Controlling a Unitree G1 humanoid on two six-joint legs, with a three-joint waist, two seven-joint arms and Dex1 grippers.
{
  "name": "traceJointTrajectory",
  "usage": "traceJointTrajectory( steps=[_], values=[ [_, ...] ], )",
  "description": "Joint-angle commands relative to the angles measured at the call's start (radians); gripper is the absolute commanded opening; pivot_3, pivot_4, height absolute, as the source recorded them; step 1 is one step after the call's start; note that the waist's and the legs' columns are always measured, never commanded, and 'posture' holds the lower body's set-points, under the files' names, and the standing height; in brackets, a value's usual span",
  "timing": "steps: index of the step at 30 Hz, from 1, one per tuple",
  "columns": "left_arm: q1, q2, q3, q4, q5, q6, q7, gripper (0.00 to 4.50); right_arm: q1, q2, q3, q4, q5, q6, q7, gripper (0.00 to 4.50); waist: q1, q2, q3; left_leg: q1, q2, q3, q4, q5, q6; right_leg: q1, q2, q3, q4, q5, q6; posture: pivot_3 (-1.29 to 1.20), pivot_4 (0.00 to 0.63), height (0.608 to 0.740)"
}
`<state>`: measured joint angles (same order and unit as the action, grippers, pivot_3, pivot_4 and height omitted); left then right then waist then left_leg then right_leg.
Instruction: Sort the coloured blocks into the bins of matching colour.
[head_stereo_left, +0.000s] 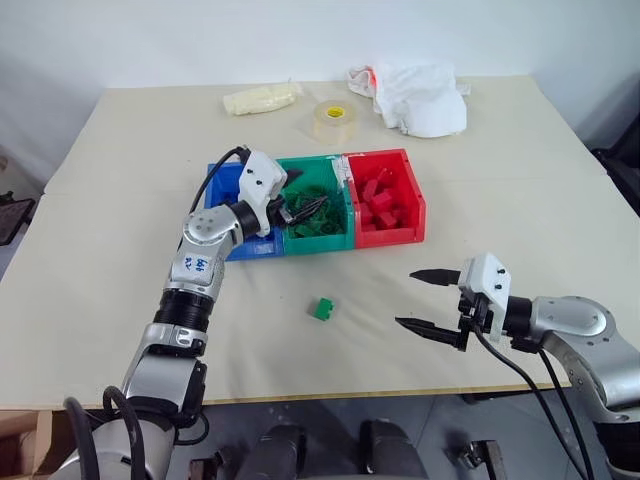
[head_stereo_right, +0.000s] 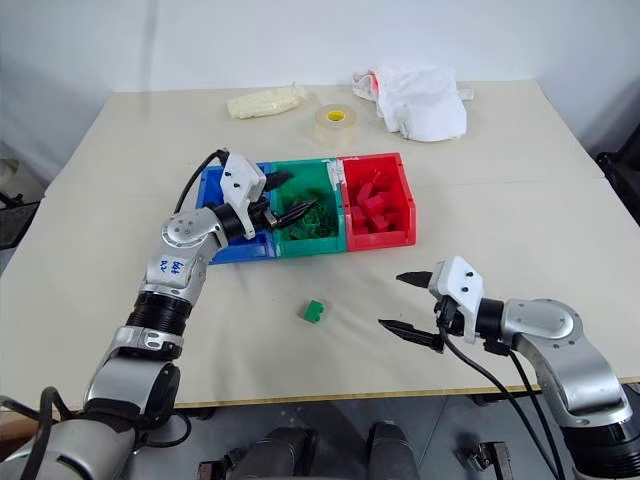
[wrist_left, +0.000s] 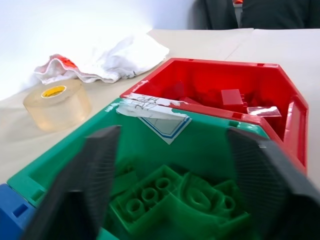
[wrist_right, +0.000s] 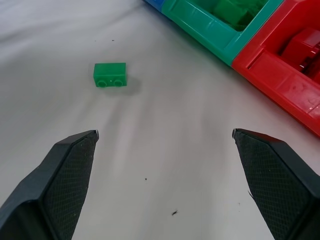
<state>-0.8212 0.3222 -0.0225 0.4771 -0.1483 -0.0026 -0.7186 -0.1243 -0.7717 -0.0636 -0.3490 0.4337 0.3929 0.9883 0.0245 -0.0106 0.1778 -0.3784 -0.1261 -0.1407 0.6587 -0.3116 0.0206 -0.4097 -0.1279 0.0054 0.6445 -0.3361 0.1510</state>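
Note:
Three joined bins stand mid-table: blue (head_stereo_left: 252, 247), green (head_stereo_left: 320, 243) and red (head_stereo_left: 390, 237). My left gripper (head_stereo_left: 303, 196) hovers over the green bin, open, with nothing between its fingers (wrist_left: 95, 170). Several green blocks (wrist_left: 170, 195) lie in the bin below it. Red blocks (head_stereo_left: 380, 200) fill the red bin. The blue bin's inside is hidden by my left arm. A single green block (head_stereo_left: 322, 309) lies on the table in front of the bins. My right gripper (head_stereo_left: 425, 300) hangs open to the right of that block, apart from it. The same block (wrist_right: 110, 75) shows ahead of the right gripper (wrist_right: 165, 135).
A tape roll (head_stereo_left: 335, 120), a white cloth (head_stereo_left: 420, 95) and a pale crumpled bag (head_stereo_left: 262, 98) lie at the table's far side. The table's front edge (head_stereo_left: 330, 398) runs just below my right gripper.

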Motion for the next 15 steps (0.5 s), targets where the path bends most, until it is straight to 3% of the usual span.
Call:
traceJointTrajectory(
  steps=[1,9,15],
  values=[
    [0.059,0.04,-0.003,-0.121,-0.037,-0.029,-0.091,4.47,0.007,0.006,-0.028,-0.021,0.021,-0.018,-0.001,4.5,-0.003,0.0,0.0,0.0,0.0,0.0,0.0,0.0,0.0,0.0,0.0,0.0,0.0,0.0,0.0,0.0,0.15,0.74],
    [0.348,0.213,0.059,-0.47,-0.215,0.094,-0.301,4.47,-0.039,0.013,-0.004,0.034,0.018,-0.039,0.04,4.5,-0.004,0.0,0.0,0.0,0.001,0.0,0.0,0.0,0.0,0.0,-0.002,0.001,0.0,0.0,0.0,0.0,0.15,0.74],
    [0.611,0.356,0.178,-0.596,-0.306,0.113,-0.39,4.47,-0.084,0.003,0.005,0.088,0.013,-0.052,0.077,4.5,-0.003,0.0,0.0,0.0,0.001,-0.001,0.0,0.0,0.0,0.0,-0.002,0.001,0.0,0.0,0.0,0.0,0.15,0.74]
  ],
)
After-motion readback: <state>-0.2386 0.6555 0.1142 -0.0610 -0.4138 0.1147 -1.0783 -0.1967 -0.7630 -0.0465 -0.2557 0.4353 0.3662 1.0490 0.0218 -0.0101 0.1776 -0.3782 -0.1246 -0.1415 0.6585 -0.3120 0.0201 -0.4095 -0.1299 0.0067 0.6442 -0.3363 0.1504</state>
